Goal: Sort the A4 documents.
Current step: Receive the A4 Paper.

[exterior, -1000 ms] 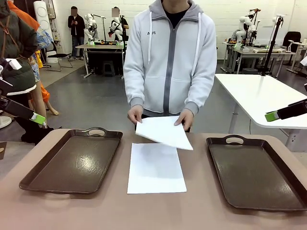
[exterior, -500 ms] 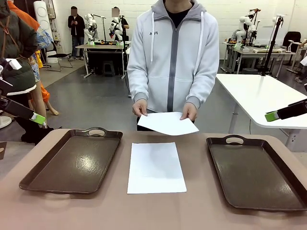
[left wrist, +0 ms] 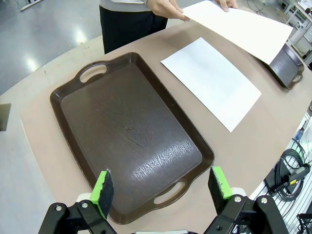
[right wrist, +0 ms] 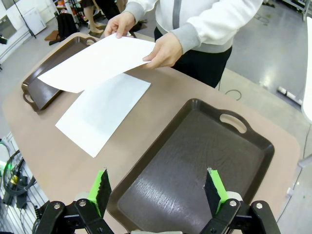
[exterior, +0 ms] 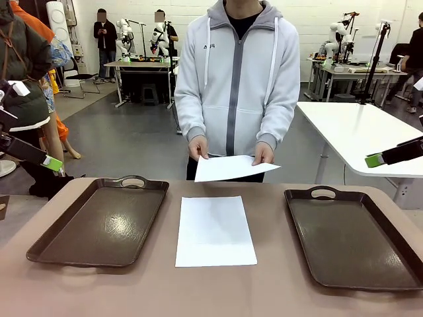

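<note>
1 A4 sheet point(exterior: 215, 231) is lying flat on the tabletop point(exterior: 271, 290) between 2 trays point(exterior: 99, 221). The person point(exterior: 234, 86) is holding a second sheet point(exterior: 232, 168) near the far edge. Both arms' jaws are standing wide apart, empty. I am judging the paper light, floppy and slippery, so I am planning an edge pinch.

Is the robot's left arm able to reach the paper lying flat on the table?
Probably yes: the open left end effector hangs by the left tray, the flat sheet lies just past it, and nothing covers that sheet.
</note>
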Available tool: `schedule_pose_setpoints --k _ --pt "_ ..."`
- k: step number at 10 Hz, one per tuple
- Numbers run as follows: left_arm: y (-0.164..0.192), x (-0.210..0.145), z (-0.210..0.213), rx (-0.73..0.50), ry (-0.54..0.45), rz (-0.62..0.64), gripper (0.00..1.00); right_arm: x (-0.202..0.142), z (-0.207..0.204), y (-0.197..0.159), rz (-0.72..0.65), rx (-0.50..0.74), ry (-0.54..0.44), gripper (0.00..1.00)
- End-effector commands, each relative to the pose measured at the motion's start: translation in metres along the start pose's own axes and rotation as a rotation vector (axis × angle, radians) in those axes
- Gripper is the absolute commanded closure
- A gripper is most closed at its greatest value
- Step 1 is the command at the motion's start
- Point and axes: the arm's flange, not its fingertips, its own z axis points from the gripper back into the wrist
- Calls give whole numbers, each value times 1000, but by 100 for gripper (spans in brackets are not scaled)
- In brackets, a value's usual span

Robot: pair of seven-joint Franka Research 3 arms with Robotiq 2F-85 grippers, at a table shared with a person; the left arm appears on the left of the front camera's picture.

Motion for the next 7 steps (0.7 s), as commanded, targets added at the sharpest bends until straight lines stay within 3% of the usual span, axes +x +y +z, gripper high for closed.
schedule_pose_setpoints --k 1,7 --pt "0 0 1 1 -15 -2 0 0 0 0 0 0 -2 0" --pt "0 0 1 1 -15 -2 0 0 0 0 0 0 -2 0"
